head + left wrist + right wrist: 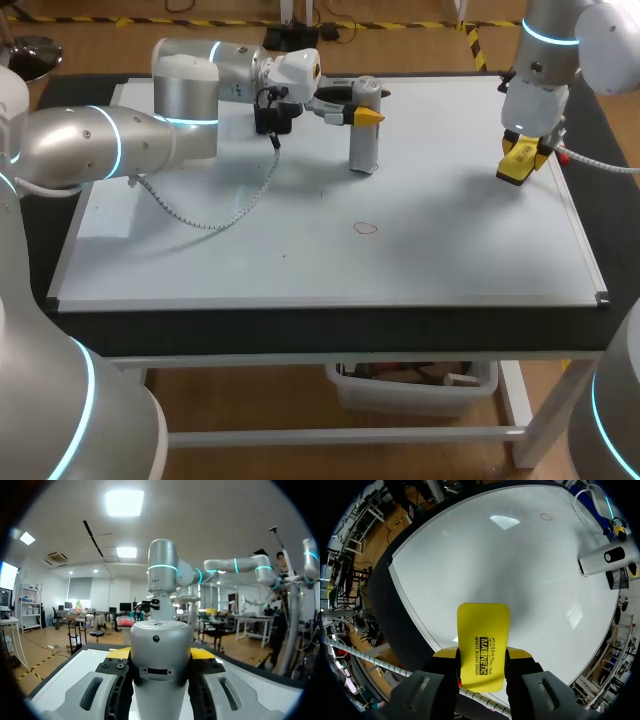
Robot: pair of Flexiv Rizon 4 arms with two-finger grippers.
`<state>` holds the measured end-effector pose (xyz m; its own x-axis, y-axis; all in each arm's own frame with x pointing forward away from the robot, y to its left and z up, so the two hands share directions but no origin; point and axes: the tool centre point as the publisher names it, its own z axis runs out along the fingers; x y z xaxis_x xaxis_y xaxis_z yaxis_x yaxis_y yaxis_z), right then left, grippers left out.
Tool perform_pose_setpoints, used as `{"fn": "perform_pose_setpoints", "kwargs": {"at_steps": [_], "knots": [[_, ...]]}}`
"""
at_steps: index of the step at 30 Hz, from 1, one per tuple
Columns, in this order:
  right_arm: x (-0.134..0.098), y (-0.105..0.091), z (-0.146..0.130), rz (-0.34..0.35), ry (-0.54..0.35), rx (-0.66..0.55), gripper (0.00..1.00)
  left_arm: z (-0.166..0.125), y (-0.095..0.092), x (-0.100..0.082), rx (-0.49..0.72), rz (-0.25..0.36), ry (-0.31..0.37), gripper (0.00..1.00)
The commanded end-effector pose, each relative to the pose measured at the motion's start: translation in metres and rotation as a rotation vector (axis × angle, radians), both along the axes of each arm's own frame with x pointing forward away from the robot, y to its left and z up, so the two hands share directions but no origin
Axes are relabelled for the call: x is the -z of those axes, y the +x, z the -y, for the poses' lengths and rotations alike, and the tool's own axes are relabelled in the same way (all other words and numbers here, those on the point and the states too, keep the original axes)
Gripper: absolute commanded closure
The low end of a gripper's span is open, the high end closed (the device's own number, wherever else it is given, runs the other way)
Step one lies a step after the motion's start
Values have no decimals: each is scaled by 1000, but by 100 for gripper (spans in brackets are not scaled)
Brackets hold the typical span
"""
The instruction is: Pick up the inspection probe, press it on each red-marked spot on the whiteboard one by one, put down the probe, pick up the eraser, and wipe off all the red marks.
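Two grippers: both clamped on a tool, fingers touching it from either side.
left gripper (365, 113): closed on the inspection probe (363, 150), gripping near its upper end. In the left wrist view the yellow fingertips (120, 653) sit against both sides of the silver body, spread no wider than the probe.
inspection probe: silver cylinder, upright, base on the whiteboard (450, 250), toward the far edge and about mid-width.
right gripper (520, 160): closed on the eraser (519, 166). In the right wrist view both fingers press its long sides, and most of its length sticks out ahead of the tips.
eraser: flat yellow block, held over the board's right side near the right edge. Its shadow falls on the board beside it. Can't tell whether the tip touches the surface.
red marks (366, 228): two, one a small red loop on the near side of the probe and roughly in line with it, the other at the probe's base, partly covered by it. Both are well apart from the eraser, and neither tool touches the first.
cable (215, 220): coiled and white, hanging in a loop from the left arm, above the board.
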<state>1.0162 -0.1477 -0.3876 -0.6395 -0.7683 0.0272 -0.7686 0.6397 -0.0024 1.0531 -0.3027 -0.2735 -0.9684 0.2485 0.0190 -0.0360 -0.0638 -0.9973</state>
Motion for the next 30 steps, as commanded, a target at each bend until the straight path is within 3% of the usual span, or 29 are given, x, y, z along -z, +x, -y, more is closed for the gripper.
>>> {"fn": "perform_pose_setpoints", "kwargs": {"at_steps": [1, 15, 22, 30], "knots": [[-1, 1, 1, -2, -2, -2, 100, 1, 5, 6, 30, -3, -8, 100], [-1, 1, 1, -2, -2, -2, 100, -3, 6, 7, 24, -7, -5, 100], [-1, 1, 1, -2, -2, -2, 100, -14, 11, -10, -11, -14, 21, 100], [-1, 1, 1, -2, -2, -2, 100, -58, 23, -34, -102, 8, 26, 100]]}}
